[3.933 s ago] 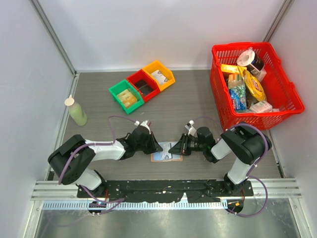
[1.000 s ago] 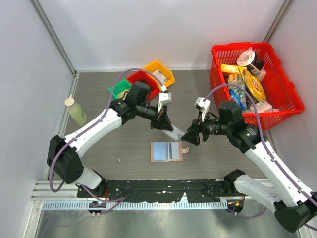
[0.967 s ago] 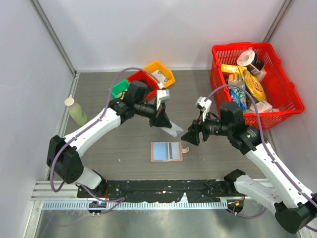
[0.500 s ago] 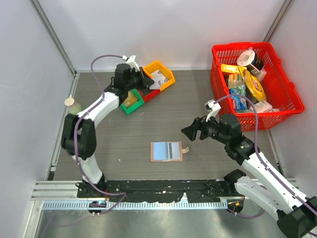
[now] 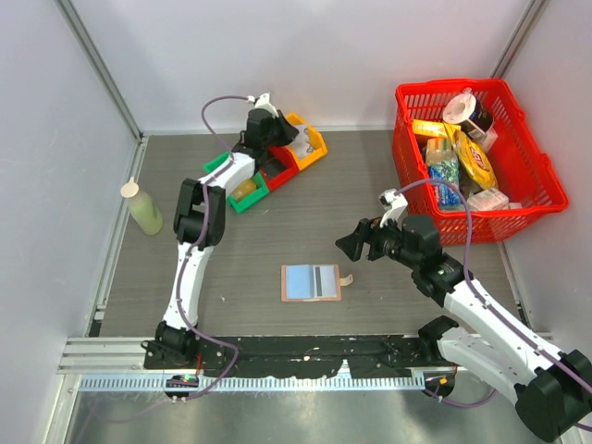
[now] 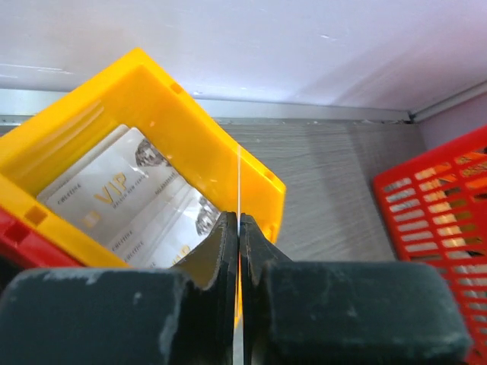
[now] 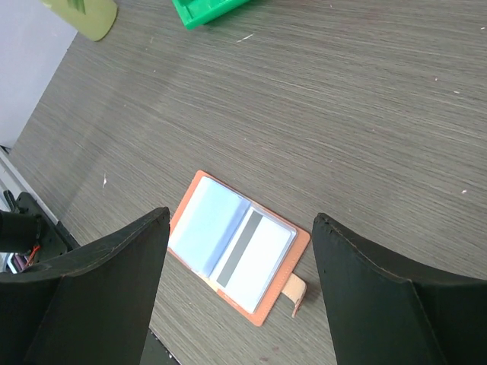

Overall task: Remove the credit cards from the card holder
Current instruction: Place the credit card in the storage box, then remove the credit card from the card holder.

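Yellow bin (image 6: pixel 190 144) | left gripper (image 6: pixel 239 228) pinching credit card (image 6: pixel 239 182), wrist-only | card holder (image 7: pixel 302 245) open

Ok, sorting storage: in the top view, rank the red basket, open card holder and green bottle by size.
Red plastic mesh basket
Then open tan leather-like card holder and pale green plastic bottle, about alike.

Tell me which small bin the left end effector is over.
The yellow bin, at the row's far end; the left end effector pinches a thin card above it, not the red bin or green bin.
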